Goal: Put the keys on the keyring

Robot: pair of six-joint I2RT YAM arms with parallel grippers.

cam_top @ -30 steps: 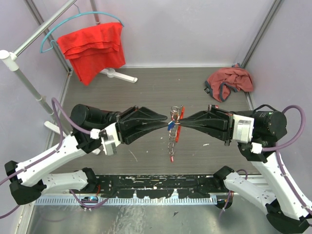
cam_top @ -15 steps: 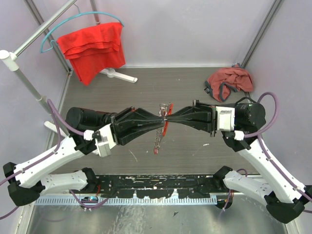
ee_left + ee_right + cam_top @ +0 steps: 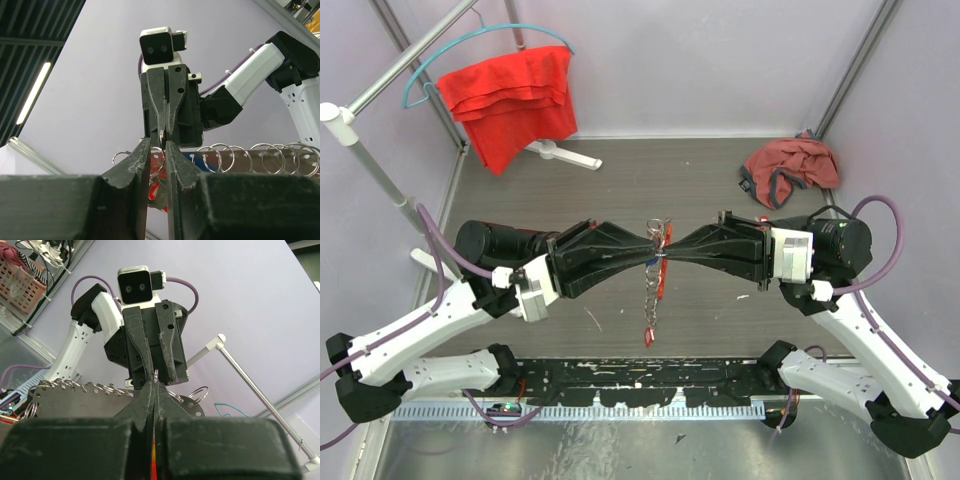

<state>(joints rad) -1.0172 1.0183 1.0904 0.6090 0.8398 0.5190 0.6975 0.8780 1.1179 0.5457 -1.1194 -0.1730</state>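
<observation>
My two grippers meet tip to tip above the middle of the table. The left gripper [image 3: 649, 256] [image 3: 158, 145] is nearly closed on the thin wire loop of the keyring [image 3: 655, 228], which passes between its fingers [image 3: 138, 159]. A flat strip with small rings [image 3: 648, 298] along its edge and a red tag [image 3: 648, 338] sticks out level toward the near edge. The right gripper [image 3: 669, 254] [image 3: 154, 385] is shut tight on a thin metal ring; its metal edge [image 3: 156, 374] pokes out at the tips and an orange-red sliver shows between the jaws. A bit of blue key head [image 3: 661, 259] sits at the meeting point.
A red cloth [image 3: 510, 95] hangs on a blue hanger at the back left by a white stand [image 3: 350, 140]. A reddish cloth heap [image 3: 790, 168] lies at the back right. A black rail [image 3: 650, 375] runs along the near edge. Walls enclose the table.
The right gripper, still tip to tip with the left, has shifted left since a second ago. The ringed strip and tag swung left, then settled straighter toward the near edge.
</observation>
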